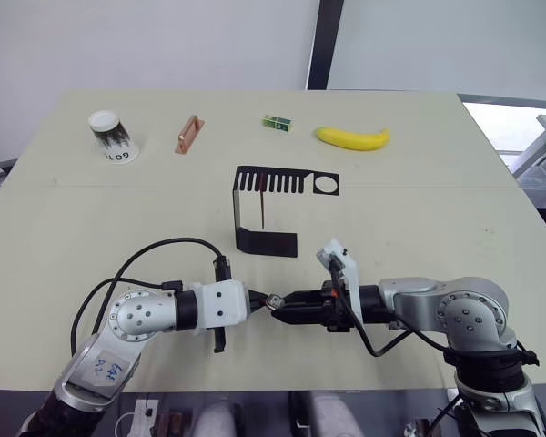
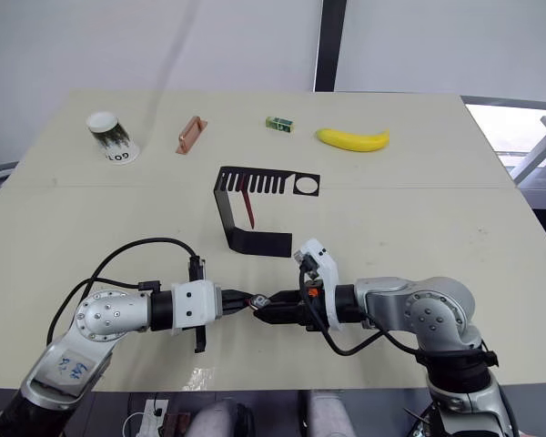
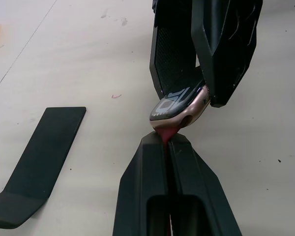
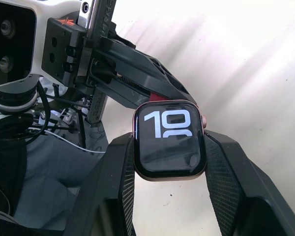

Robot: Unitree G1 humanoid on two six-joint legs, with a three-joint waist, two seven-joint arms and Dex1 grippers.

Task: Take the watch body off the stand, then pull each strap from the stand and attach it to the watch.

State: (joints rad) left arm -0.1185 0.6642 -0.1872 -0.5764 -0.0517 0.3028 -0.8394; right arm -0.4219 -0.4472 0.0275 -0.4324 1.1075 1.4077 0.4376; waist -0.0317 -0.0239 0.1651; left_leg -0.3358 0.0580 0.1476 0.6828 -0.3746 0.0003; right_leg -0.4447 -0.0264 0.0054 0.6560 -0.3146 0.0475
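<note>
Near the table's front middle, my right gripper is shut on the watch body, a rose-gold rounded-square case with a lit screen. My left gripper faces it, shut on a dark red strap. The strap's end touches the edge of the watch body. Most of that strap is hidden between the fingers. The black stand sits behind the grippers at mid-table. Another dark red strap hangs from its slotted top.
Along the far side lie a paper cup, an orange-brown handle piece, a small green box and a banana. The stand's flat base lies just beyond the grippers.
</note>
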